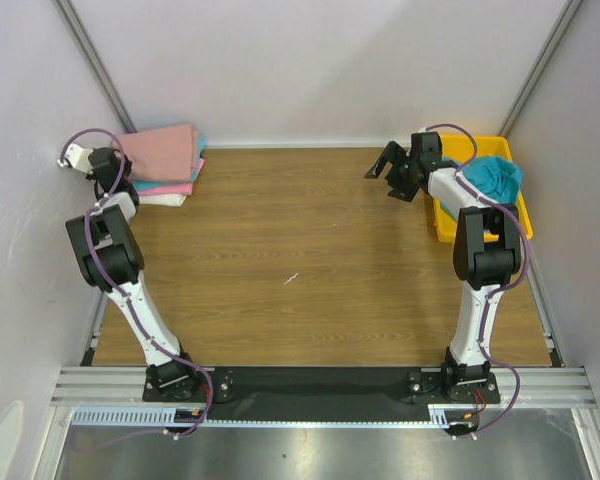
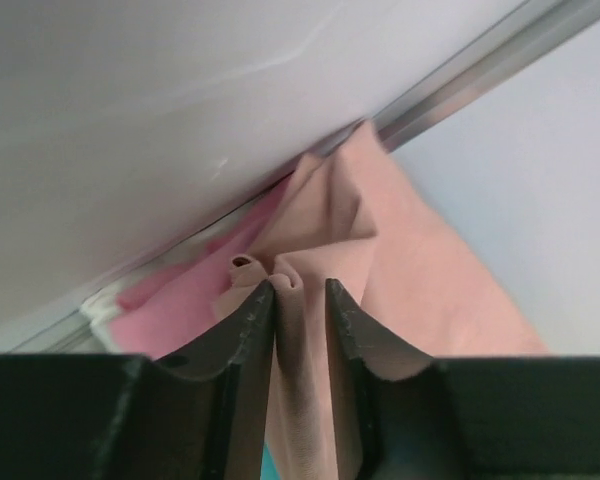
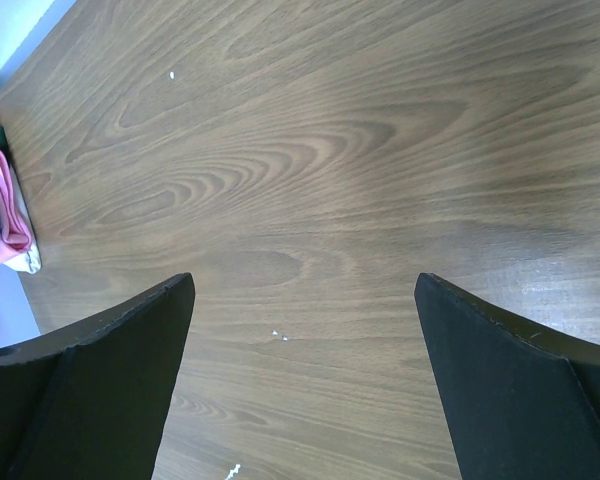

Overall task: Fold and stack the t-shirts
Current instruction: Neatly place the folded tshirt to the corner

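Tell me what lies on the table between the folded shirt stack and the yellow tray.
Only bare wooden table, in the top view; the open right gripper hangs above it near the yellow tray, far from the stack.

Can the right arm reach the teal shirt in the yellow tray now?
Likely yes. The teal shirt lies uncovered on top of the yellow tray, close beside the right end effector, which is open and empty.

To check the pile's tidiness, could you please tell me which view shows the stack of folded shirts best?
The top external view: the whole stack sits at the far left, dusty-pink shirt on top. The left wrist view shows mainly that shirt at the left gripper's fingers; the right wrist view, just the stack's edge.
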